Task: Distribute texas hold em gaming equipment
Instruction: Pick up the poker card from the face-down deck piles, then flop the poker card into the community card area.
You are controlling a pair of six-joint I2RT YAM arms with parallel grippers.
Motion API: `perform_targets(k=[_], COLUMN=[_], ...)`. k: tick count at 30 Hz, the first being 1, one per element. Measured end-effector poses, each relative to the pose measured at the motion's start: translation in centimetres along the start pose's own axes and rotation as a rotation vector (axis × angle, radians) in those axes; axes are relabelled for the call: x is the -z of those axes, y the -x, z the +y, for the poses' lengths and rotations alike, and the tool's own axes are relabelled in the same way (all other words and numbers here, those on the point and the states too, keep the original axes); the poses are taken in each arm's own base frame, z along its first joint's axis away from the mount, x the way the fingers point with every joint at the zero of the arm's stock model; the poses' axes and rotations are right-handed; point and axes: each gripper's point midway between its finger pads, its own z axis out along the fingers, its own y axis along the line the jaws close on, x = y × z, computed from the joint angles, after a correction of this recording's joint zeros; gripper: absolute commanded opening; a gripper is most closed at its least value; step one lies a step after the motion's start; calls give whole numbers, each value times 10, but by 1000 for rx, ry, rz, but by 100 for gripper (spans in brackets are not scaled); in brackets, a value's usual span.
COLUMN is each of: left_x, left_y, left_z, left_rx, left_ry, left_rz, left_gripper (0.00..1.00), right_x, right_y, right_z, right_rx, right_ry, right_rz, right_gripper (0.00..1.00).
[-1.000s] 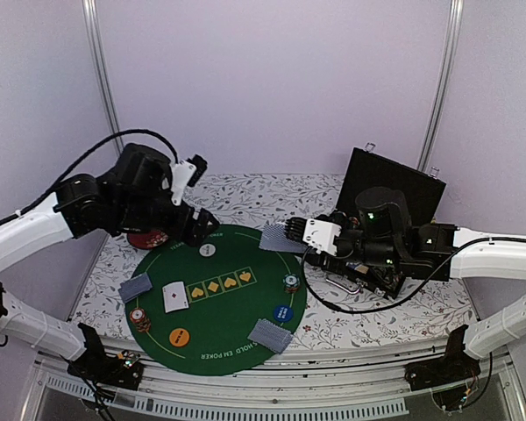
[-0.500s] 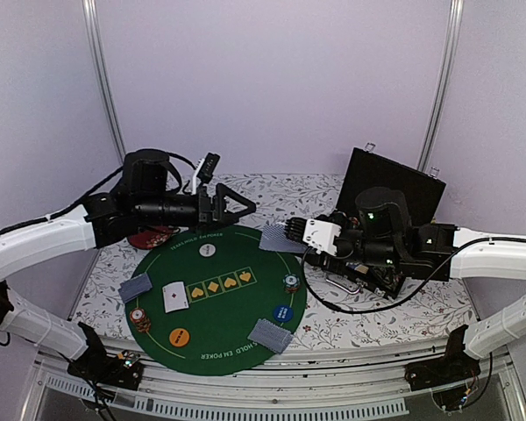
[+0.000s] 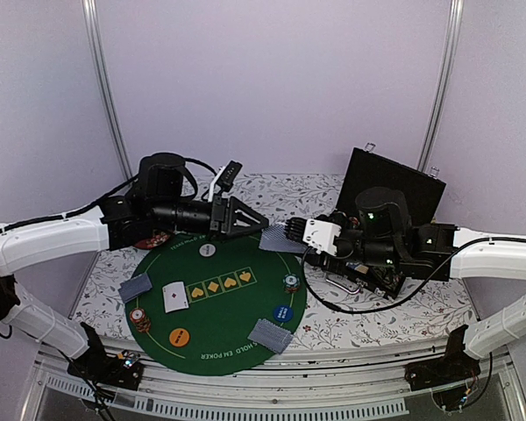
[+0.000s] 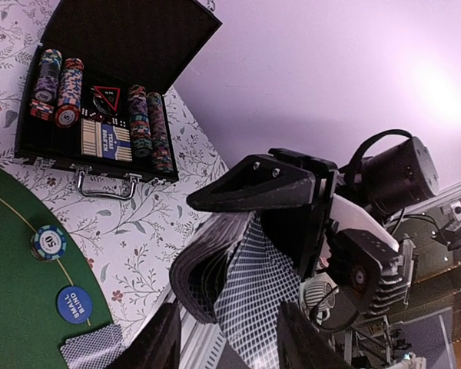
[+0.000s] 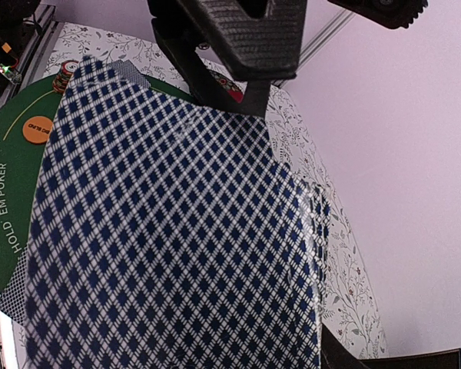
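Dealing step: drawing a card from the deck (image 3: pixel 276 238).
Right jaws clamped on deck at mat's (image 3: pixel 228 329) 1 o'clock; left jaws straddle outer card (image 4: pixel 250 304), grip unclear. Next: pinch, draw clear.

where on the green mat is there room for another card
Free: near middle of the green mat, between orange button, printed suit row and blue button. Crowded: its left edge (card pile, face-up card, chip stack) and far right, where the left gripper is at the fanned cards in the right gripper.
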Motion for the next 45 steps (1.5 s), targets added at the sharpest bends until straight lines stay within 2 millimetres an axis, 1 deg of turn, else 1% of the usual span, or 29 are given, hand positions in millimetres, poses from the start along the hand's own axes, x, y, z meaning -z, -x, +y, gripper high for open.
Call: perform_targets(k=[5,7,12,14,23,28,30,33,36,38,39,41,42,43,45], left_x=[-3,-5,-9,-10,-8,0,9,33,70,95,108,128,135,144,151], left_y=[-1,-1,-3,-3,2,3,8,25,47,59,66,75,76,77,72], left_z=[-4,-5,-5,-6,-18,-24,-31,-51,-73,-80,-80,-69,-57,-40,-1], left_rx=[-7,-12,-18,-20,-64,-106,-138,-216,-293,-329,-342,-351,-349,-345,-338], left_ry=[-15,-21,-26,-29,-48,-36,-24,14,78,153,212,342,423,528,713], left_rz=[14,20,35,39,43,28,9,-65,-174,-241,-280,-332,-341,-347,-313], left_gripper=[29,26,9,1,0,0,0,0,0,0,0,0,0,0,0], right_x=[0,0,0,0,0,0,0,0,0,0,0,0,0,0,0], right_y=[0,0,0,0,0,0,0,0,0,0,0,0,0,0,-1], right_z=[0,0,0,0,0,0,0,0,0,0,0,0,0,0,0], right_rx=[0,0,0,0,0,0,0,0,0,0,0,0,0,1,1], right_ry=[0,0,0,0,0,-1,-1,-1,0,0,0,0,0,0,1], right_rz=[0,0,0,0,0,0,0,0,1,1,1,2,2,2,2], right_gripper=[46,46,46,46,46,46,46,46,46,46,46,46,46,46,46])
